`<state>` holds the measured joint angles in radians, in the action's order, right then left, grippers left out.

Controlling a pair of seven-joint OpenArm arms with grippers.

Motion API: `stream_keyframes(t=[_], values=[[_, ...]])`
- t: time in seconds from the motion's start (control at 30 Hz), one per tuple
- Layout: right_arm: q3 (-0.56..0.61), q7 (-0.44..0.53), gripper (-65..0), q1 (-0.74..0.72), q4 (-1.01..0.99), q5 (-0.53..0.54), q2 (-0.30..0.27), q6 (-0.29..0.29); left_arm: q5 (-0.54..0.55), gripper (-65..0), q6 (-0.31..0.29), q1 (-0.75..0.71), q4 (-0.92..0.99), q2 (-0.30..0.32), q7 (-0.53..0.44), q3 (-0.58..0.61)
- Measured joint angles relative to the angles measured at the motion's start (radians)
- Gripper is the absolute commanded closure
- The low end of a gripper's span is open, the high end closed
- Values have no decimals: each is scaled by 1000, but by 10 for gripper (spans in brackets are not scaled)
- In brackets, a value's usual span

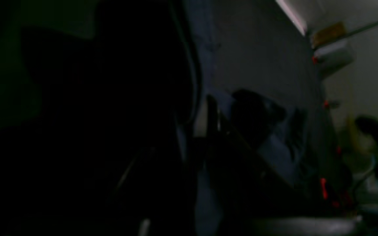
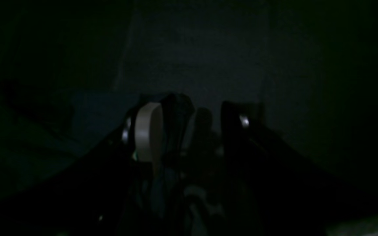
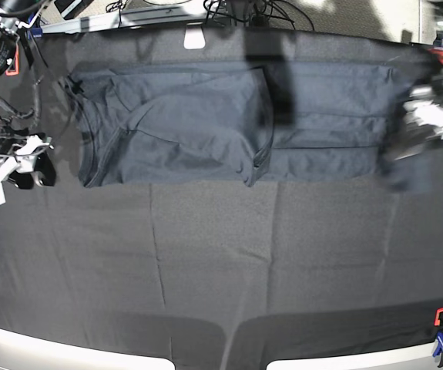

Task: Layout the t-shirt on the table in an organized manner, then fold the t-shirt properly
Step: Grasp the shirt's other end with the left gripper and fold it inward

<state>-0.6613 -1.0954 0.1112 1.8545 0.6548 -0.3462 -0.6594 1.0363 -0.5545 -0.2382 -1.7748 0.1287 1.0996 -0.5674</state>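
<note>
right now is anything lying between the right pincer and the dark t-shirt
Nothing visible does. In the base view only bare matte black tablecloth separates the right pincer from the near edge of the dark navy short-sleeved t-shirt.

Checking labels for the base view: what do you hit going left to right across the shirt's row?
Right tool → t-shirt → left tool, motion-blurred at the shirt's right end. All over the table.
</note>
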Motion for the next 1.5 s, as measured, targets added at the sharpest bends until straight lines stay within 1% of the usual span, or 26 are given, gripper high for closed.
stream_keyframes(t=[0.13,0.17,0.27,0.33,0.37,0.4,0.43,0.53,0.7,0.73,0.8,0.83,0.87,0.9,0.93,0.97,1.0,1.03,1.07,1.13,1.2,1.23,1.33,1.4,1.47,1.5], values=[[0,0,-282,0,0,1,0,0,-109,0,38,-3,-39,-50,-21,173],[0,0,-282,0,0,0,0,0,-127,0,58,-3,-41,-60,-29,210],[0,0,-282,0,0,1,0,0,-174,0,80,-3,-44,-91,-55,302],[0,0,-282,0,0,1,0,0,-205,0,88,-3,-44,-109,-72,347],[0,0,-282,0,0,1,0,0,-224,0,105,-3,-44,-116,-84,365],[0,0,-282,0,0,1,0,0,-239,0,108,-3,-45,-120,-95,381],[0,0,-282,0,0,0,0,0,-251,0,132,-3,-45,-125,-108,397],[0,0,-282,0,0,1,0,0,-267,0,139,-2,-45,-132,-112,422],[0,0,-282,0,0,0,0,0,-277,0,140,-2,-45,-131,-109,423],[0,0,-282,0,0,1,0,0,-277,-14,140,-2,-45,-132,-109,423],[0,0,-282,0,0,1,0,0,-277,-183,133,-2,-45,-132,-108,423],[0,0,-282,0,0,1,0,0,-278,-262,108,-2,-45,-132,-113,423],[0,0,-282,0,0,1,0,0,-274,-322,90,-2,-45,-131,-118,423],[0,0,-282,0,0,2,0,0,-266,-353,78,-2,-45,-132,-135,423],[0,-5,-282,0,0,11,0,0,-238,-359,67,-2,-45,-132,-137,423],[0,-6,-282,0,0,27,0,0,-214,-359,44,-2,-45,-131,-159,423],[0,-6,-282,0,0,31,0,0,-170,-359,18,1,-45,-132,-161,423],[0,-6,-282,0,0,34,0,0,-140,-359,-19,8,-47,-131,-161,423],[0,-6,-282,0,0,34,0,0,-124,-359,-32,17,-52,-132,-157,423],[0,-7,-282,0,0,34,0,0,-118,-359,-40,34,-84,-132,-148,423],[0,-7,-282,0,0,34,0,0,-120,-359,-43,40,-143,-125,-114,423],[0,-7,-282,0,0,34,0,0,-136,-359,-48,41,-174,-117,-108,422],[0,-8,-282,0,0,34,0,0,-269,-359,-51,42,-262,-94,-105,394],[0,-9,-282,0,0,34,0,0,-367,-359,-49,42,-277,-78,-117,349],[0,-11,-282,0,0,34,0,0,-480,-359,-6,35,-263,-79,-109,301],[0,-11,-282,0,0,35,1,0,-488,-359,-3,23,-244,-75,-108,282]])
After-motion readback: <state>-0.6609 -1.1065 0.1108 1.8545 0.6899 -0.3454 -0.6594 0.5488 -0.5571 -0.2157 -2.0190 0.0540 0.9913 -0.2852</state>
